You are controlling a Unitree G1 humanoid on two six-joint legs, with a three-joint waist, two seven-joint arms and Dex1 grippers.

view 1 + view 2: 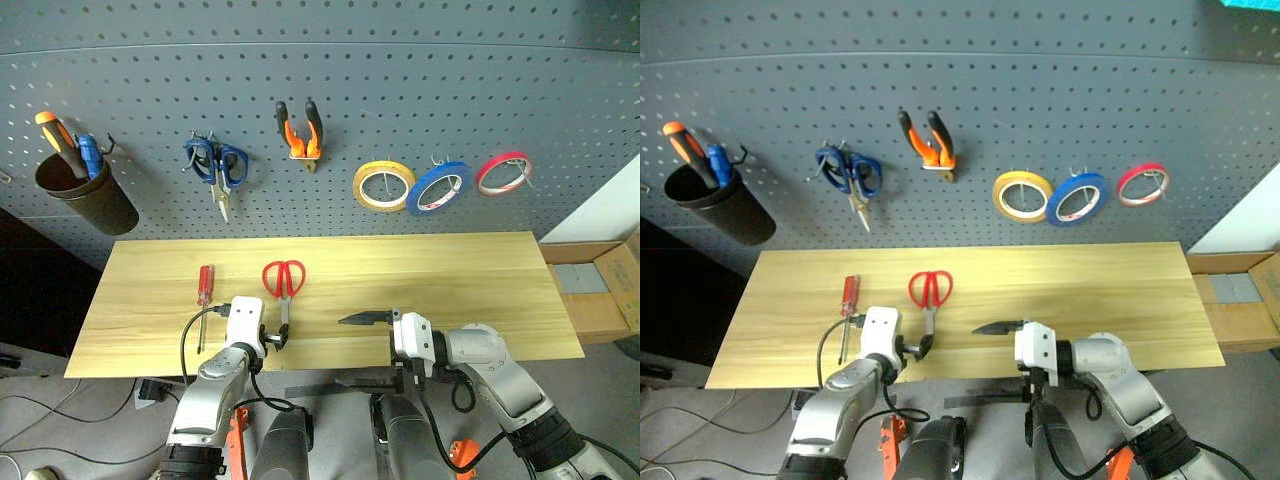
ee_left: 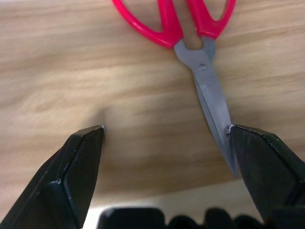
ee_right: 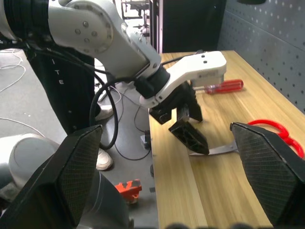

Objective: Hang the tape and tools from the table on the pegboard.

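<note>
steel-bladed red scissors [image 1: 283, 285], plank table [image 1: 450, 280]

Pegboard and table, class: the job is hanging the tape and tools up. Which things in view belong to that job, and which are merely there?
Belong to the job:
- red-handled scissors, on the table
- red-handled screwdriver, on the table
- pliers, on the pegboard
- blue tape, on the pegboard

Merely there:
- blue-handled scissors
- yellow tape
- red tape
- dark cup holding tools
</note>
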